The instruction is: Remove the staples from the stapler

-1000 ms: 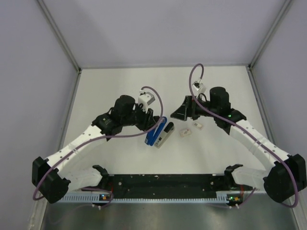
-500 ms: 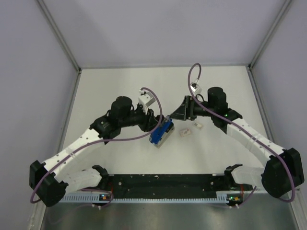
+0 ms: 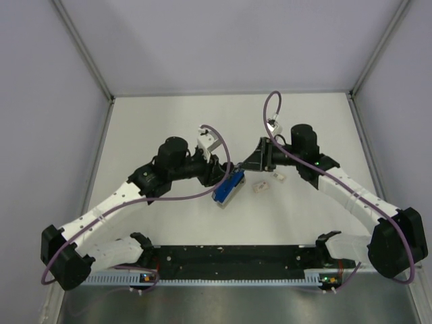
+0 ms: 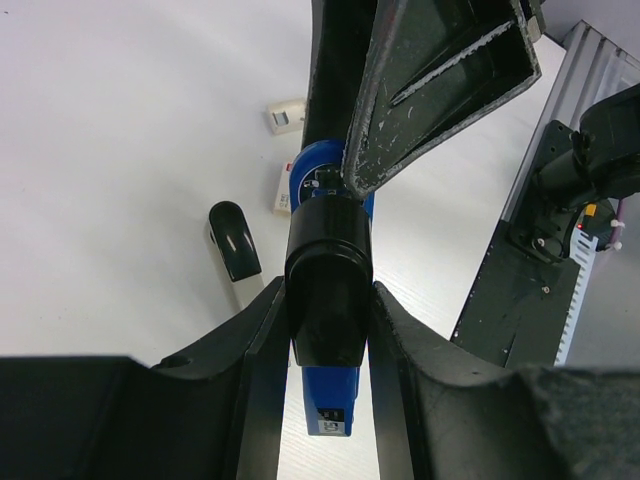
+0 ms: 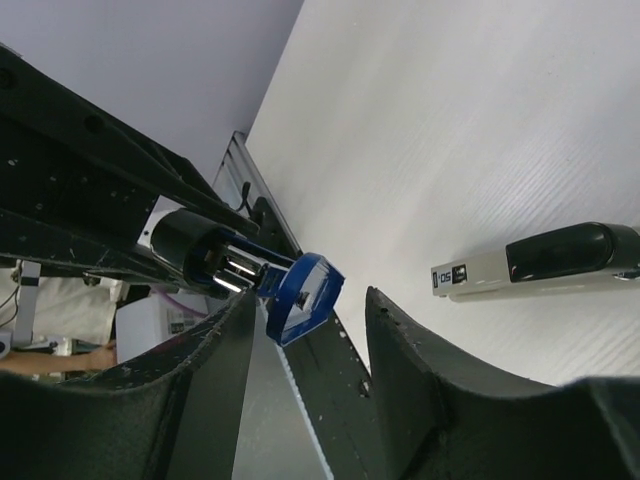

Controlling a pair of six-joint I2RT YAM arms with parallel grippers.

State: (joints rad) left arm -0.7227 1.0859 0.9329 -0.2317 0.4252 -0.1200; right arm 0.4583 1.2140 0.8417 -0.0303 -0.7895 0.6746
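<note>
My left gripper (image 3: 220, 174) is shut on the blue and black stapler (image 3: 229, 185) and holds it above the table. In the left wrist view the fingers (image 4: 262, 350) clamp the stapler's black body (image 4: 328, 270). My right gripper (image 3: 247, 163) is open right at the stapler's front end. In the right wrist view the stapler's blue tip (image 5: 302, 290) sits between the spread fingers of my right gripper (image 5: 312, 300), and I cannot tell if it touches them. A white bar with a black end (image 5: 540, 262) shows beside the stapler; I cannot tell whether it is joined to it. No staples show.
Two small whitish boxes (image 3: 260, 187) (image 3: 279, 177) lie on the white table just right of the stapler; they also show in the left wrist view (image 4: 285, 117). A black rail (image 3: 229, 258) runs along the near edge between the arm bases. Grey walls enclose the table.
My left gripper has carried the stapler a little right and back, tilting it toward the right gripper. My right gripper has moved left until its open fingers reach the stapler's tip.
</note>
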